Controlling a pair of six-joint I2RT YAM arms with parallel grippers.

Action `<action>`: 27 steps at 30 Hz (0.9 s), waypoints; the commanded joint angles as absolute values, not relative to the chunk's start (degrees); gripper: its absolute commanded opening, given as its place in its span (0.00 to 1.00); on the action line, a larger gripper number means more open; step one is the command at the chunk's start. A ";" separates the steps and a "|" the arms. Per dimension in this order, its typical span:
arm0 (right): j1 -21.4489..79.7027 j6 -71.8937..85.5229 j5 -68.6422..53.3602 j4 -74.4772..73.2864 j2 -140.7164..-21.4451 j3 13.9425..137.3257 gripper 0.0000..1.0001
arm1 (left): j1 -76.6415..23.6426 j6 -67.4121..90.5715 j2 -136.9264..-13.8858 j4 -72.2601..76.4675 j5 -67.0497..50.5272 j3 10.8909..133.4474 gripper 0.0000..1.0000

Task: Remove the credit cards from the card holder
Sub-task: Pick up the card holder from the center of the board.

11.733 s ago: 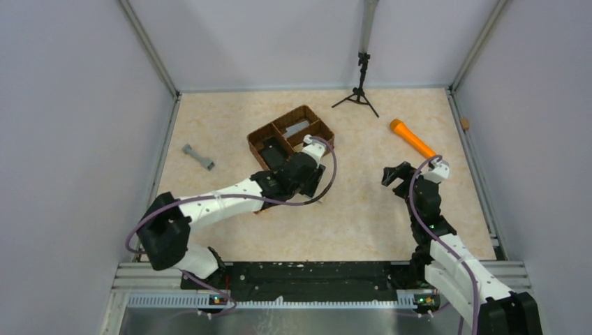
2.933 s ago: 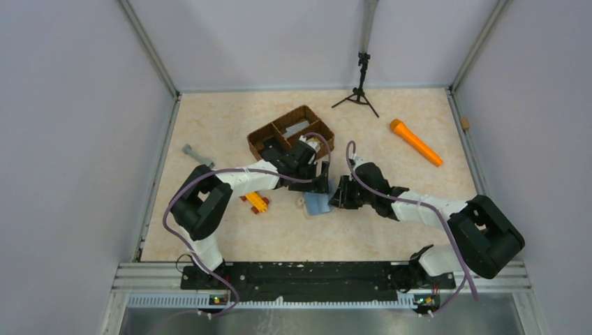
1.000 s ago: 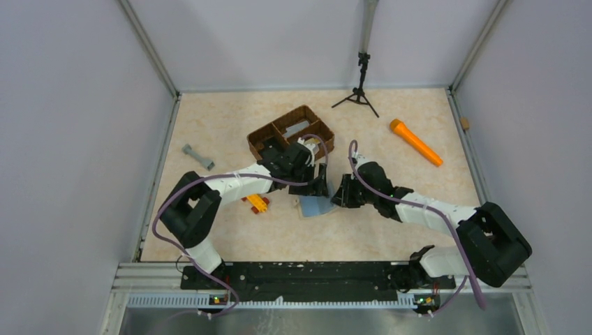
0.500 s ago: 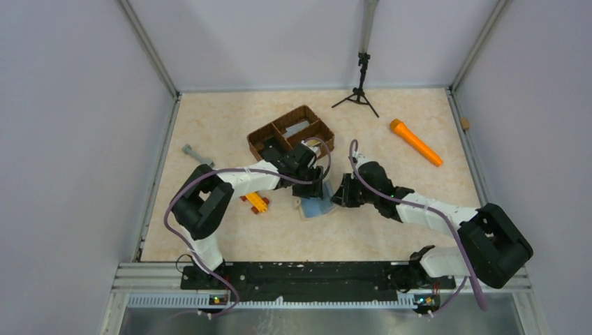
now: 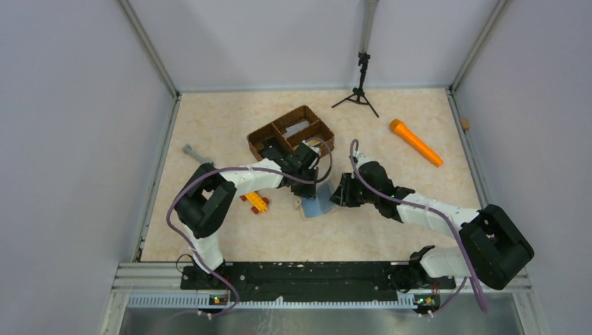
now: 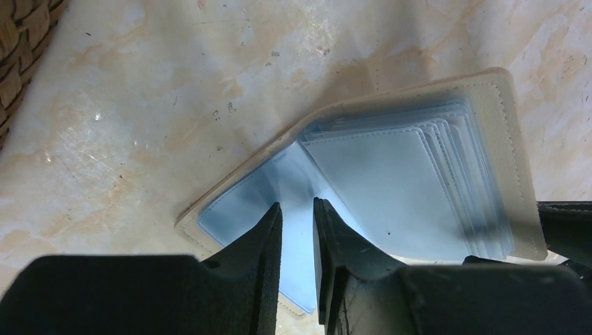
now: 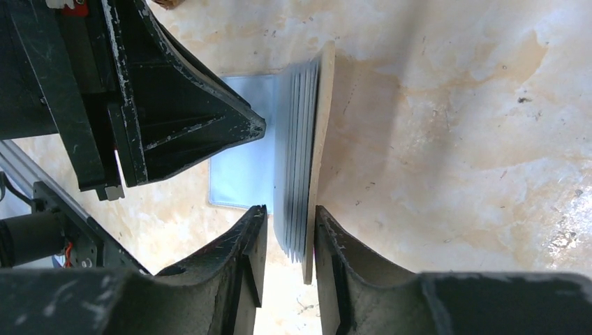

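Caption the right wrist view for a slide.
Right gripper grips the raised flap of the cream-beige, blue-lined folding card holder; left gripper poised over its flat half.

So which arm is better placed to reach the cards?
Probably left. The right tool clamps the raised flap of the card holder, steadying it; the left tool hangs over its blue inside.

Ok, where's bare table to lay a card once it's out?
Bare: the near strip between the card holder and the table's near edge, and the far left corner beyond the wicker tray. Crowded: around it, where left claw and right claw meet.
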State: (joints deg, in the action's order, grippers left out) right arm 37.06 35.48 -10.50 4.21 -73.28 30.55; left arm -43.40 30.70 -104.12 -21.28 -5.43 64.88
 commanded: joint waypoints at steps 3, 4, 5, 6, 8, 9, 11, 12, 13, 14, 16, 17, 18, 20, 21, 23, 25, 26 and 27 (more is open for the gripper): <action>37.35 34.90 -8.88 4.32 -70.58 32.69 0.26 | -43.33 28.50 -106.82 -25.29 -0.54 64.77 0.26; 37.35 34.93 -8.72 4.19 -70.31 32.69 0.25 | -43.33 28.44 -106.91 -25.31 -0.54 64.80 0.26; 37.35 34.95 -8.62 4.18 -70.11 32.65 0.25 | -43.33 28.35 -106.95 -25.35 -0.53 64.83 0.26; 37.35 35.01 -8.66 4.28 -70.06 32.66 0.24 | -43.37 28.31 -106.96 -25.38 -0.54 64.80 0.25; 37.35 34.99 -8.95 4.63 -70.28 32.66 0.19 | -43.41 28.30 -107.04 -25.38 -0.53 64.87 0.25; 37.35 35.08 -9.00 4.59 -70.57 32.68 0.15 | -43.42 28.30 -107.05 -25.32 -0.53 64.88 0.25; 37.35 35.18 -9.24 4.53 -71.06 32.94 0.13 | -43.42 28.30 -106.96 -25.35 -0.53 64.96 0.24; 37.35 35.16 -9.49 4.67 -71.33 32.91 0.13 | -43.48 28.30 -106.96 -25.33 -0.53 64.89 0.24; 37.35 35.11 -9.61 4.81 -71.40 32.90 0.13 | -43.50 28.30 -106.89 -25.33 -0.53 64.88 0.24; 37.35 35.12 -9.66 4.95 -71.54 32.80 0.13 | -43.52 28.38 -106.83 -25.36 -0.53 64.93 0.24; 37.35 34.94 -9.83 4.87 -72.14 32.87 0.17 | -43.56 28.39 -106.66 -25.11 -0.65 64.81 0.24; 37.35 34.84 -9.99 4.84 -72.34 32.91 0.21 | -43.59 28.39 -106.62 -24.99 -0.82 64.70 0.24; 37.35 34.73 -10.16 4.83 -72.58 33.02 0.24 | -43.62 28.39 -106.57 -24.89 -0.97 64.81 0.24; 37.35 34.68 -10.48 4.92 -73.06 32.97 0.29 | -43.67 28.39 -106.65 -24.87 -1.15 64.92 0.23; 37.35 34.61 -10.51 4.97 -73.18 32.96 0.30 | -43.68 28.39 -106.65 -24.81 -1.22 64.97 0.23; 37.35 34.56 -10.61 5.07 -73.43 32.96 0.31 | -43.70 28.39 -106.61 -24.83 -1.20 65.11 0.23; 37.35 34.46 -10.79 5.25 -73.69 32.98 0.30 | -43.77 28.39 -106.53 -24.83 -1.27 65.06 0.23; 37.35 34.48 -10.87 5.27 -73.80 33.01 0.28 | -43.77 28.39 -106.50 -24.87 -1.28 65.11 0.23; 37.35 34.53 -11.04 5.35 -73.90 32.95 0.25 | -43.77 28.39 -106.52 -24.87 -1.24 65.12 0.23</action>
